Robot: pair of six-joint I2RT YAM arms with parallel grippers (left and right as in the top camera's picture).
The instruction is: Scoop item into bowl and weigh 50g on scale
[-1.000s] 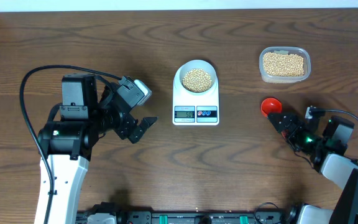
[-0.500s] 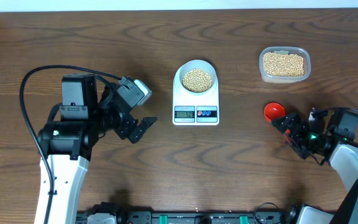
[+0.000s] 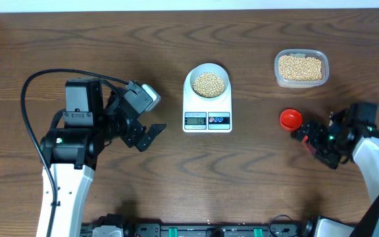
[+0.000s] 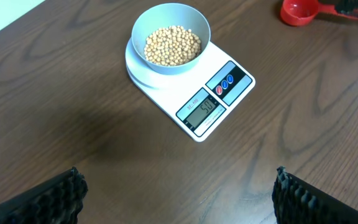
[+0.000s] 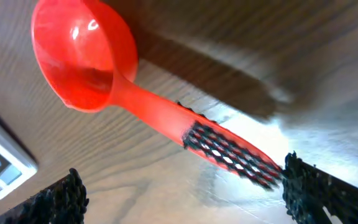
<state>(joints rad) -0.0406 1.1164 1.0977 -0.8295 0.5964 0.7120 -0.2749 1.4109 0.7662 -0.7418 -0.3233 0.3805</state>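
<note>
Scale [image 3: 207, 120] taken as ref point for all positions. Bowl [image 4: 166, 14] sits centred on the scale platform, behind the display, so its load registers. Beans [image 3: 208, 84] fill its lower part in a shallow heap. More of the same beans lie in the clear tub [image 3: 301, 84], to the right of the scale and slightly behind it.

Red scoop [image 3: 290, 118] lies flat on the wood to the right of the scale, level w/ its front edge, cup empty. Judged: there for the right gripper to pick up because more transfer is wanted.

Left gripper [image 3: 149, 135] hangs left of the scale, jaws spread wide, nothing between them. Judged: parked as a lookout, its cam aimed at the display.

Right gripper [image 3: 311, 138] is further right of the scale, at the scoop handle end. Jaws are fully apart and straddle the handle w/o clamping it.

Views: left wrist cam and overhead both show the display digits, approx. the 50 g target, too soft to confirm. Right wrist cam alone confirms the cup is empty and the handle lies free. Overhead alone shows the tub and both arms together.
</note>
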